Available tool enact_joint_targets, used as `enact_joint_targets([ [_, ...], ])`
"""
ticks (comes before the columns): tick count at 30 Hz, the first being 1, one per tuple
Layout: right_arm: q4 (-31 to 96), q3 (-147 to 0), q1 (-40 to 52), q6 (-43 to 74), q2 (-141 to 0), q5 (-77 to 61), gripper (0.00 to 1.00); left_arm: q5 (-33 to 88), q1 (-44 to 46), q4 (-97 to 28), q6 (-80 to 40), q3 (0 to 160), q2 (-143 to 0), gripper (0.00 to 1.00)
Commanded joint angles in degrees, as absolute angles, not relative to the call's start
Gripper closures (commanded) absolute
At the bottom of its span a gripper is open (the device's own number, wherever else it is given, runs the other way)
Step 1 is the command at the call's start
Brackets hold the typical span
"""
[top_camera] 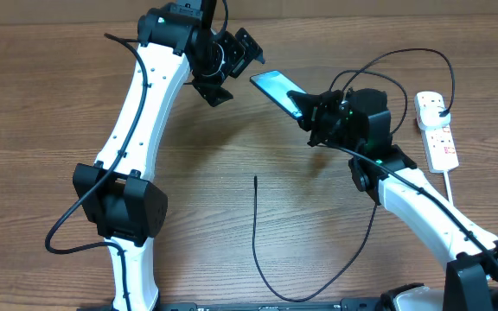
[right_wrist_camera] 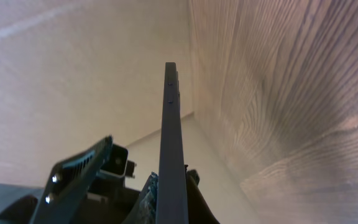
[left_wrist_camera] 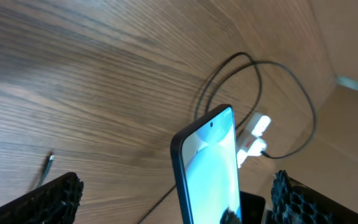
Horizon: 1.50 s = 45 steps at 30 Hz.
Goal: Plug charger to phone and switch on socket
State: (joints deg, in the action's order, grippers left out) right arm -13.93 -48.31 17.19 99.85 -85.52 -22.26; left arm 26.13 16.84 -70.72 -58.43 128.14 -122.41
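Right gripper (top_camera: 304, 111): clamped on the lower end of the phone (top_camera: 277, 86), holding it clear of the table (top_camera: 50, 104), lit blue screen turned upward and tilted, free end pointing toward the left gripper (top_camera: 233, 69). From the right wrist, phone (right_wrist_camera: 171, 137) edge-on, a thin dark bar rising from between the fingers (right_wrist_camera: 82, 171); exact contact hidden at the bottom of that view. Left gripper: fingers (left_wrist_camera: 45, 198) spread wide apart, holding nothing, hovering just beyond the phone's upper end without touching it. From the left wrist, phone (left_wrist_camera: 209, 168) upright between the two mesh-patterned pads, camera hole at its top. Charger (top_camera: 255, 233): thin black cable lying on the table, slim connector tip (top_camera: 256, 178) loose on the bare wood mid-table, well apart from the phone. Runs toward the near edge, curves back under the right arm, loops round the far side, ends in a small white plug (top_camera: 439, 110), apparently seated in the socket (top_camera: 443, 147), though too small to confirm. Socket: white strip flat on the table at the right, beside the right arm, small red marks on its face, white cord (top_camera: 449, 177) trailing from its near end. Same strip (left_wrist_camera: 257, 134) in the left wrist view beyond the phone, cable loop above it.
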Motion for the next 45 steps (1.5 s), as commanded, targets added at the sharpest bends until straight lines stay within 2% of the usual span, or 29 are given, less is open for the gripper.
enact_joint_targets([
  [1,-14.92,-49.15,16.73,100.55,-85.10,-22.57,0.96,27.97,16.86,-69.95,-62.89,128.60,-121.86,0.00],
  [13,-16.01,-49.15,16.75,112.81,-85.10,-23.70,0.96,27.94,19.88,-65.47,-70.98,128.60,-121.89,0.00],
  [23,-21.41,-49.15,16.75,116.90,-85.10,-24.86,0.96,27.97,19.92,-65.28,-72.73,128.60,-122.06,0.00],
  [43,-23.79,-49.15,16.75,121.75,-85.10,-29.36,0.96,26.35,21.17,-64.34,-74.28,128.60,-122.52,0.00],
  [45,-24.23,-49.15,16.75,121.89,-85.10,-29.76,0.96,25.91,21.41,-64.34,-74.72,128.60,-122.52,0.04],
])
